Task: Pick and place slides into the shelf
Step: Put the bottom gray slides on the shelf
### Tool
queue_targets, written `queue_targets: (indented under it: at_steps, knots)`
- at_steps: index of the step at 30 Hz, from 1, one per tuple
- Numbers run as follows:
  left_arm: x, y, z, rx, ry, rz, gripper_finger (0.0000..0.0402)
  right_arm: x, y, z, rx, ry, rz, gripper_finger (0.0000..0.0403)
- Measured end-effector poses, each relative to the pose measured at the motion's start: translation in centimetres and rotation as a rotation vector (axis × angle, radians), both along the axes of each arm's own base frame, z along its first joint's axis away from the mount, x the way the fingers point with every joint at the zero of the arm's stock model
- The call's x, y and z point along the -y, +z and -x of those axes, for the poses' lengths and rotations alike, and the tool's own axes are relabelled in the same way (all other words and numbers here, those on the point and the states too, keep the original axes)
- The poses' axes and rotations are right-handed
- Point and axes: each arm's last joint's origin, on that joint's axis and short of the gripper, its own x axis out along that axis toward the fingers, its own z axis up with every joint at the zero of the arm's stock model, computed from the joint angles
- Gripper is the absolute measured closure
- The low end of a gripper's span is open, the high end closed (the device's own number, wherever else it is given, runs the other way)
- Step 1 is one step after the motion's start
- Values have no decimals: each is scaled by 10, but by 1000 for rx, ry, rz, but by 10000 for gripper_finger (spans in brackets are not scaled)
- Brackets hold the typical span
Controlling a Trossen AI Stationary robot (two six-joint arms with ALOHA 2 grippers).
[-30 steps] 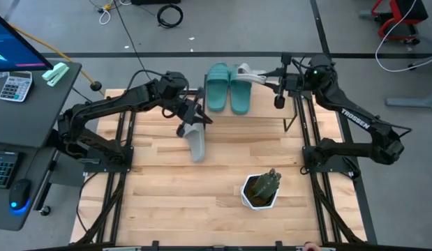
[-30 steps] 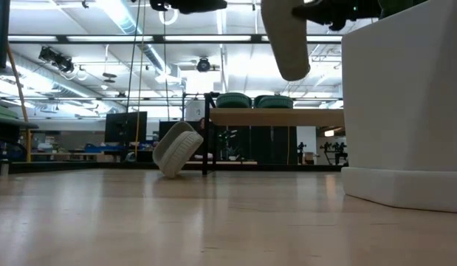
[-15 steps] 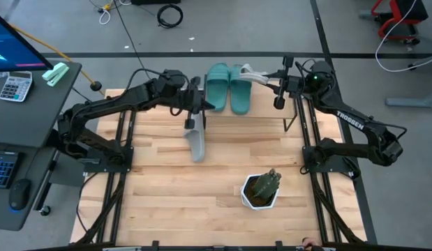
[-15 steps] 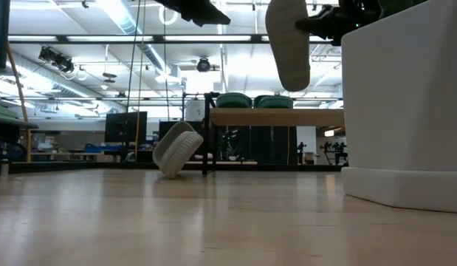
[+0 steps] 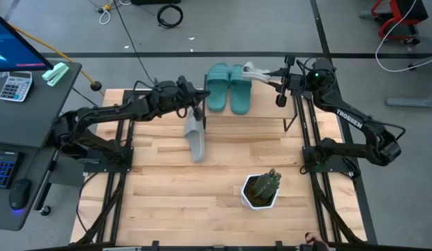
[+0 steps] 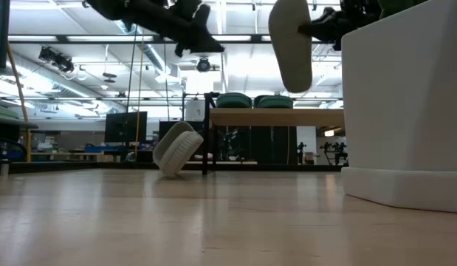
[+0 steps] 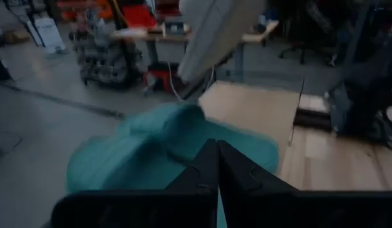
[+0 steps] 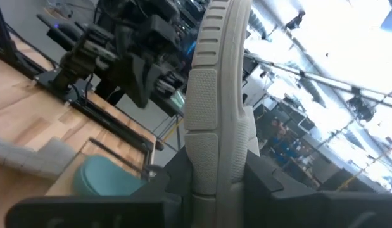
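Note:
Two teal slides (image 5: 228, 88) lie side by side on the shelf (image 6: 276, 117) at the table's far edge. A grey slide (image 5: 195, 137) stands on the table and leans against the shelf's left leg (image 6: 206, 140). A second grey slide (image 6: 290, 44) hangs upright above the shelf, right of the teal pair, with my right gripper (image 5: 275, 79) shut on it. My left gripper (image 5: 200, 104) is shut on nothing. It points level at the teal slides (image 7: 164, 145) from the shelf's left end, above the leaning slide. My right gripper pinches the grey slide (image 8: 211, 95) between its two fingers (image 8: 262, 177), one on each broad face, near the slide's upper end (image 6: 300, 18). The fingers come level from the table's right. The slide hangs on end below them, lifted clear of the shelf.
A white pot with a green plant (image 5: 261, 189) stands at the table's near right and fills the right of the low view (image 6: 405, 111). Bare wooden tabletop (image 5: 167, 188) lies on the near left.
My left gripper has swung round from pointing to the near right over the leaning slide to pointing right, rolled about its axis, and sunk beside the shelf's left end. The leaning slide has stayed put. My right gripper has sunk a little with its grey slide, which stays upright.

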Motion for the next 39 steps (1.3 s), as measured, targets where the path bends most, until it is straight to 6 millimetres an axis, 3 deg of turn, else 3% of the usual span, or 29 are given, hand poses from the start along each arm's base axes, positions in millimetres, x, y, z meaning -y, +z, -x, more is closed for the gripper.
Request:
queue_targets:
  at_steps: [9,16,24,39]
  knots:
    - [11,1,28,43,0,-9,396,23,-13,11,-32,-8,-68,317]
    - [17,6,42,70,2,-19,385,33,-24,7,-50,13,-97,317]
    - [18,7,45,64,1,-18,395,45,-35,8,-69,19,-154,318]
    - [18,6,45,56,1,-24,390,51,-33,25,-58,62,-191,318]
